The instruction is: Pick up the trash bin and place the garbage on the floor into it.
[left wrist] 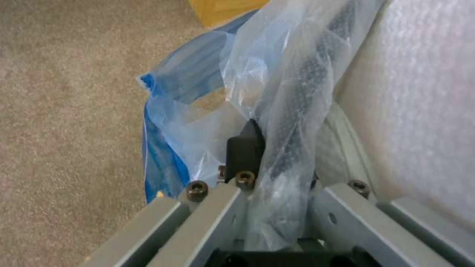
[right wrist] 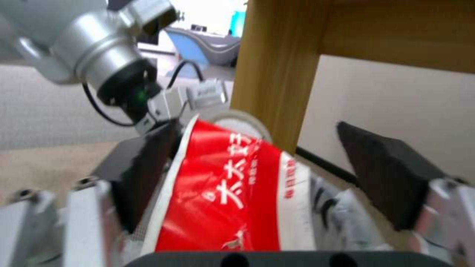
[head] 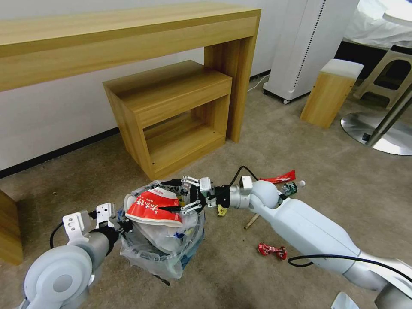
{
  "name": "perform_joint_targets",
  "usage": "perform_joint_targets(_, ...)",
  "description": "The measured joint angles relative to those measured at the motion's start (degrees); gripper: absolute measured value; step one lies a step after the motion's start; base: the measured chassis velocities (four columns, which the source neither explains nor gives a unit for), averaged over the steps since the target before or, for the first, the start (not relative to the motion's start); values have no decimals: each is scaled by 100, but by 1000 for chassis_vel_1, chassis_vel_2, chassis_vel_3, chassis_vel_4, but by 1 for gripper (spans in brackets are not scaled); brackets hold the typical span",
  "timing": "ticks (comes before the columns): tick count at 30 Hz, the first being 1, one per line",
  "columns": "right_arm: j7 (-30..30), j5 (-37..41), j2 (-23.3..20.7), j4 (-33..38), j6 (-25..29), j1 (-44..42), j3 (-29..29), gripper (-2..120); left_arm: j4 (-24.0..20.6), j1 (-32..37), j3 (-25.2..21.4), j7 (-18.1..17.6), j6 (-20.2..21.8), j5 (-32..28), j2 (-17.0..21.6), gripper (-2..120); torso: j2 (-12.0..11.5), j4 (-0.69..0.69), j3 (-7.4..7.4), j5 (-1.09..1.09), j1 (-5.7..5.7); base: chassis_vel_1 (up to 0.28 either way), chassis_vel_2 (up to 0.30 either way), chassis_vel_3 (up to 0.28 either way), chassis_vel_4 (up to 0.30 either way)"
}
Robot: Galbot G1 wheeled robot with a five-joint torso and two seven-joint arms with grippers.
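We hold the trash bin by its plastic-lined rim with our left gripper, clamped on the crinkly liner; its black finger pad presses the bag. Our right gripper hangs over the bin's mouth, jaws spread wide. The red-white packet lies between its fingers on top of the bin's contents, one pad near its edge. Behind that gripper, on the floor: a red wrapper, a wooden stick, a small bottle.
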Motion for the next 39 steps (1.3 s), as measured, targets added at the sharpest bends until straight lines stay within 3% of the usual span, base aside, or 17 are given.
perform_joint_targets(2,24,231,-90,133,-37,-47,136,97,22,-14,-4,-2,0,1,5,0,0,0,0,0,0,0,0,0,0)
perform_joint_targets(6,199,437,-200,316,-53,-126,335,100,65,-33,-10,-21,0,5,10,0,0,0,0,0,0,0,0,0,0)
perform_joint_targets(10,910,677,-408,649,-48,-325,564,100,147,-60,-46,-43,-2,14,33,0,0,0,0,0,0,0,0,0,0)
perform_joint_targets(12,1583,698,-566,930,-77,-506,721,100,178,-77,-67,-93,-11,11,55,0,0,0,0,1,0,0,0,0,0)
perform_joint_targets(16,2690,218,-763,1311,-438,-855,1155,100,176,-86,-86,-257,-11,-70,87,0,0,1,0,0,0,0,0,0,0)
perform_joint_targets(21,3524,-201,-891,1567,-804,-1229,1578,100,168,-95,-106,-404,-11,-152,106,0,1,0,0,1,0,0,0,0,0)
perform_joint_targets(29,4168,-485,-957,1829,-1105,-1933,2320,100,85,39,-211,-554,-47,13,97,0,0,-1,0,1,0,0,0,0,0)
perform_joint_targets(32,4231,-894,-822,1999,-1210,-2597,3264,100,36,100,-262,-582,-85,311,83,0,0,1,-1,1,-1,0,0,0,0)
perform_joint_targets(33,4231,-894,-822,1999,-1210,-2597,3264,100,36,100,-262,-582,-85,311,83,0,0,1,-1,1,-1,0,0,0,0)
perform_joint_targets(35,4252,-1101,-622,2173,-1241,-3157,4197,100,31,116,-244,-532,-86,348,94,0,1,-1,-1,1,-1,0,0,0,0)
perform_joint_targets(39,3906,-1373,-388,2270,-918,-3995,5254,100,32,141,-216,-449,-87,366,68,0,1,-1,-1,0,-1,0,0,0,0)
